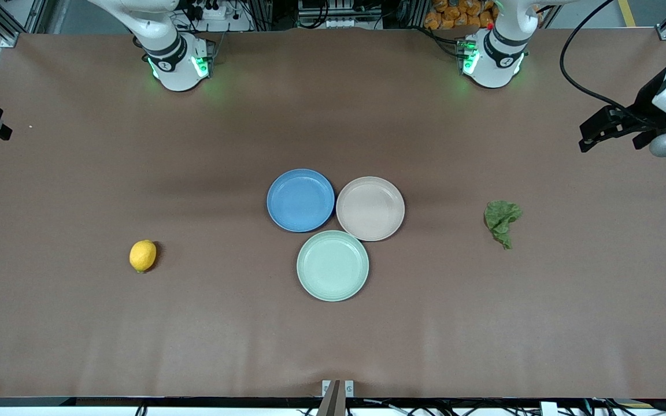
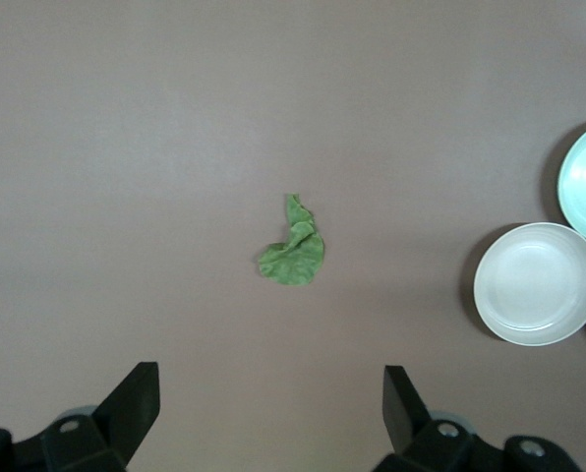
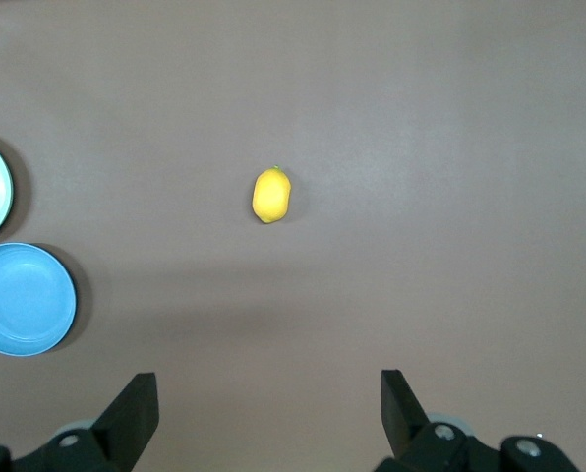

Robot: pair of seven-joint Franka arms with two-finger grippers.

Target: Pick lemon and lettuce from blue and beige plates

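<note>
Lemon point(image 1: 143, 255): lay on bare table twd R arm's end, off the plates.
Lettuce point(image 1: 502, 222): twd L arm's end, also off.
Blue plate point(image 1: 300, 200), beige plate point(image 1: 370, 208): mid-table, empty.
L gripper point(image 2: 271, 413): fingers spread, empty, high over lettuce.
R gripper point(image 3: 269, 413): spread, empty, over lemon.

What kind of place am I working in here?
Probably a robotics lab bench, not a kitchen: a brown-covered table framed by aluminium rails, two arm bases with green lights, and only three plastic plates, a lemon and lettuce.
</note>
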